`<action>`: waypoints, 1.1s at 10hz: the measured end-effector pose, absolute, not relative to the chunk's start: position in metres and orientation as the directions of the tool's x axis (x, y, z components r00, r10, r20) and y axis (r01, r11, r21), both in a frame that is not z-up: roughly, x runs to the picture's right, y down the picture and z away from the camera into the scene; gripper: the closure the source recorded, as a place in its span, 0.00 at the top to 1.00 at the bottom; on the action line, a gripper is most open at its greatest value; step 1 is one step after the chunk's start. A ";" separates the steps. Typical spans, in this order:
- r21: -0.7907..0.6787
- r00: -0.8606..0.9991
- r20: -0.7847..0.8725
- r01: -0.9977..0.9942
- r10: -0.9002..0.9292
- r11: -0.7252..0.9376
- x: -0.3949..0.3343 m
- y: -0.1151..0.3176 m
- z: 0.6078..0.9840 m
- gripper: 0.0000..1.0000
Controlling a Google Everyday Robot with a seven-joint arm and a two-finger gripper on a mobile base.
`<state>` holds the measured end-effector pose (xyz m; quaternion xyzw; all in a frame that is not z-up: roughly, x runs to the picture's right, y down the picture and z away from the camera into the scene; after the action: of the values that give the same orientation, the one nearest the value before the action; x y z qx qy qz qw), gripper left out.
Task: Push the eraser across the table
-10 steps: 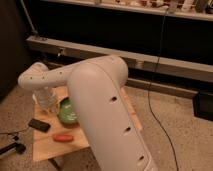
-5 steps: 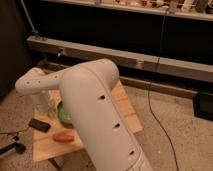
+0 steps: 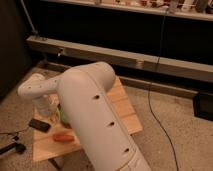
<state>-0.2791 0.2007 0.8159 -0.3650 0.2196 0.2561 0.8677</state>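
Observation:
The small table point(image 3: 125, 117) has a light wooden plank top and stands on the speckled floor. The eraser point(image 3: 39, 125), a dark flat block, lies near the table's left edge. My white arm point(image 3: 95, 120) fills the middle of the view and bends at an elbow point(image 3: 34, 88) above the table's left side. The gripper point(image 3: 50, 114) hangs below that elbow, just right of and behind the eraser, apart from it. The arm hides much of the tabletop.
A red-orange elongated object point(image 3: 63, 137) lies on the table's front left. A green bowl point(image 3: 64, 117) shows only as a sliver behind the arm. A black cable point(image 3: 159, 120) runs over the floor at the right. A long grey rail point(image 3: 150, 62) runs along the dark back wall.
The arm's elbow has sunk lower over the table's left side. The big arm link has swung left and now covers most of the green bowl. The eraser has not moved.

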 end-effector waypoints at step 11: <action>-0.502 0.822 -0.547 -0.472 0.157 0.725 -0.318 0.233 0.846 0.00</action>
<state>-0.3177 0.2333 0.8457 -0.3269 0.2413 0.1754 0.8967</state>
